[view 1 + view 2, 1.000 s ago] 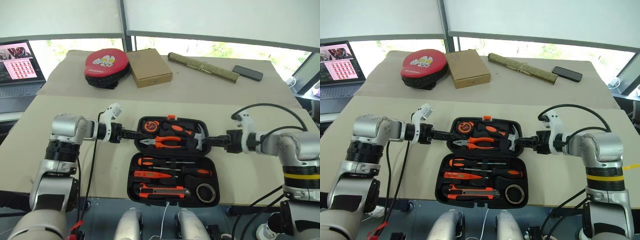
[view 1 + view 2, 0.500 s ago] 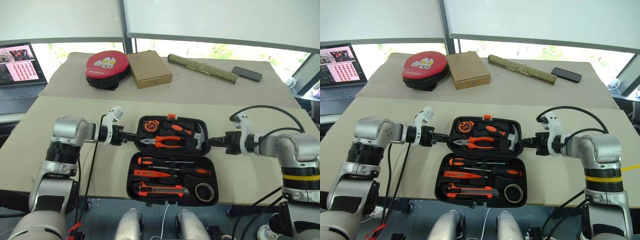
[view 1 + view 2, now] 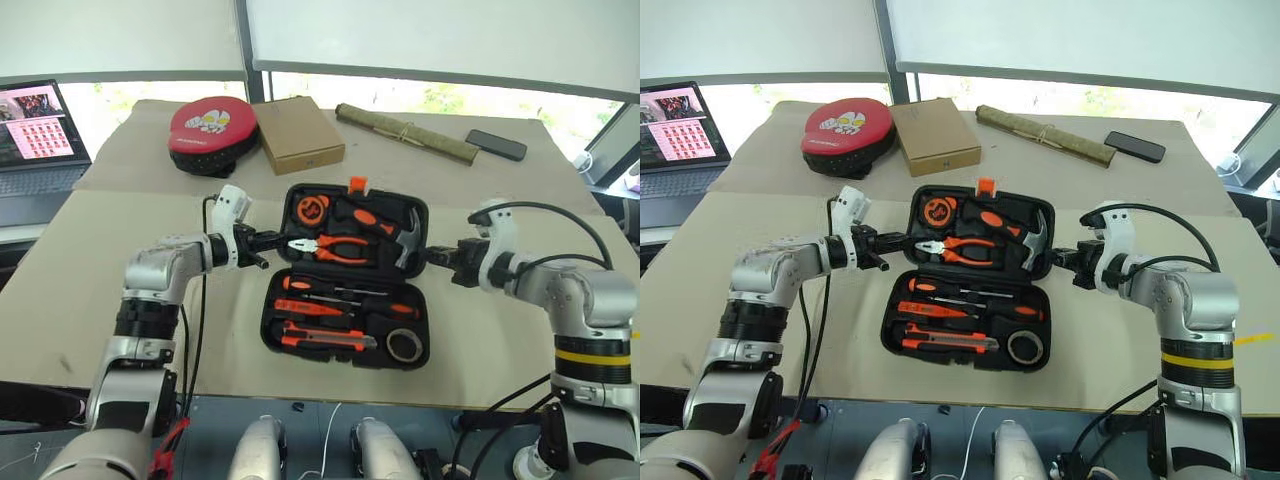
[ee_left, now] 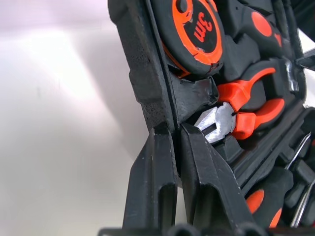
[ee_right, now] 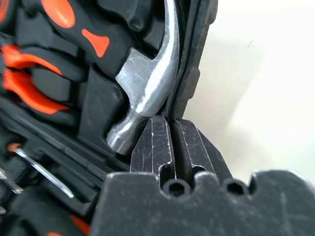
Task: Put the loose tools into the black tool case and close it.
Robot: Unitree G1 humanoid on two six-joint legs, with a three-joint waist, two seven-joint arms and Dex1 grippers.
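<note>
The black tool case (image 3: 268,330) lies open at the table's near middle, its lid (image 3: 352,196) tilted up off the table. My left gripper (image 3: 272,241) is shut on the lid's left rim (image 4: 147,83). My right gripper (image 3: 430,257) is shut on the lid's right rim (image 5: 197,44), next to the hammer head (image 5: 147,88). In the lower half lie two screwdrivers (image 3: 296,283) (image 3: 395,308), the slim tester pen (image 3: 305,322), the utility knife (image 3: 325,342) and the tape roll (image 3: 403,346). Pliers (image 3: 335,247), hammer (image 3: 408,232) and a tape measure (image 3: 313,209) sit in the lid.
At the back of the table are a red-topped round pad (image 3: 212,122), a brown cardboard box (image 3: 300,134), a rolled olive bundle (image 3: 405,133) and a black phone (image 3: 497,145). An open laptop (image 3: 35,135) stands at far left.
Both grippers have shut on the lid's side rims and risen. The lid, lying flat a second ago, now tilts up toward the lower half.
</note>
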